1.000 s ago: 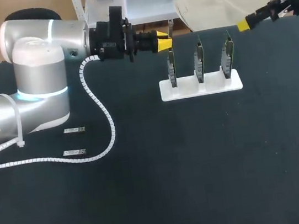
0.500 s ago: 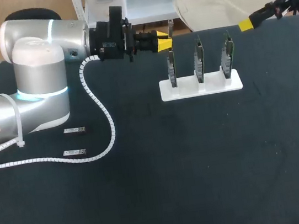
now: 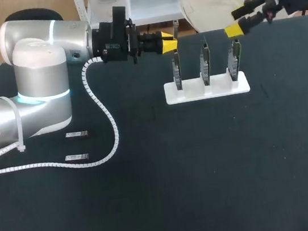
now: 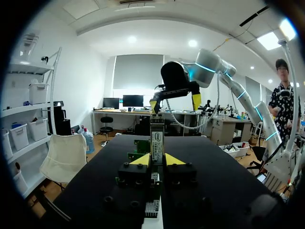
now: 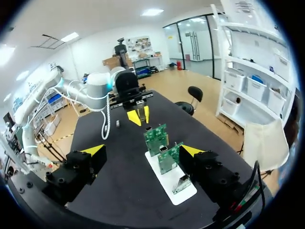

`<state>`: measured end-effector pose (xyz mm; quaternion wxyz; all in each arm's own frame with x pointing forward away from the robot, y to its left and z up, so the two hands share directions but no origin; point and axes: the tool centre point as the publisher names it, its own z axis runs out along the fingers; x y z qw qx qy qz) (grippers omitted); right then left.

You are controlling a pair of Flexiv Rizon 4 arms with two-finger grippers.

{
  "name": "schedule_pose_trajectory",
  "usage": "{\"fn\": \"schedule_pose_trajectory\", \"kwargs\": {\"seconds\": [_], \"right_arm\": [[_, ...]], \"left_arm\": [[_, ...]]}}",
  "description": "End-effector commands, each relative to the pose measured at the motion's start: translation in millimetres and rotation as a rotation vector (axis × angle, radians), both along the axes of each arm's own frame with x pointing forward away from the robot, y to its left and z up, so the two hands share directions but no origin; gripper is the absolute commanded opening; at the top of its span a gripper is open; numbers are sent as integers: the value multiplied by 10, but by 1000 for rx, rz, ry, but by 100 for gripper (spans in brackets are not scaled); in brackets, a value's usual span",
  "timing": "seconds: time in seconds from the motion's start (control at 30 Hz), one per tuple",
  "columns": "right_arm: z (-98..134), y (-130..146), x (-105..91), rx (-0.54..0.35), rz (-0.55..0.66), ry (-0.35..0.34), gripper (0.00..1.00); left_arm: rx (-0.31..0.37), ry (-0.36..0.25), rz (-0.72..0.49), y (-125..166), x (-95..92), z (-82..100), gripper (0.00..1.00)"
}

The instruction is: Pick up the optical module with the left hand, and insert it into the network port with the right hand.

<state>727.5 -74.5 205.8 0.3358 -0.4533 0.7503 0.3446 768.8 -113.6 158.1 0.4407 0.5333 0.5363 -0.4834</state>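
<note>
My left gripper (image 3: 168, 43) is shut on the optical module (image 3: 174, 32), a slim metal bar held upright above the left end of the board stand (image 3: 208, 89). In the left wrist view the module (image 4: 157, 137) stands up from between the yellow tips of the left gripper (image 4: 157, 160). My right gripper (image 3: 236, 20) hangs open above the stand's right end, facing the left one, with nothing between its fingers. In the right wrist view the right gripper (image 5: 143, 150) spans wide over the green boards (image 5: 156, 138), and the left gripper (image 5: 138, 116) shows beyond them.
The white stand carries three upright green circuit boards (image 3: 204, 62). Two spare modules (image 3: 76, 135) (image 3: 76, 157) lie on the dark table at the left, beside the left arm's white coiled cable (image 3: 105, 116).
My right gripper has swung left and slightly down, from the far right edge to above the stand's right end. The left arm and its module have stayed put.
</note>
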Motion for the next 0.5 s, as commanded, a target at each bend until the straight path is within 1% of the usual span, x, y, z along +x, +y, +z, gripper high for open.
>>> {"fn": "schedule_pose_trajectory", "kwargs": {"seconds": [0.03,0.07,0.27,0.47,0.5], "right_arm": [[-14,101,58,25,147,44,100],[-25,132,53,6,161,39,100],[-31,288,76,0,207,23,100],[-40,419,128,-24,265,-24,100],[-45,443,141,-42,268,-39,100]], "left_arm": [[-1,0,-3,-2,15,-7,0],[-1,0,-3,-2,15,-7,0],[-1,0,-3,-2,15,-7,0],[-1,0,-3,-2,15,-7,0],[-1,0,-3,-2,15,-7,0]]}}
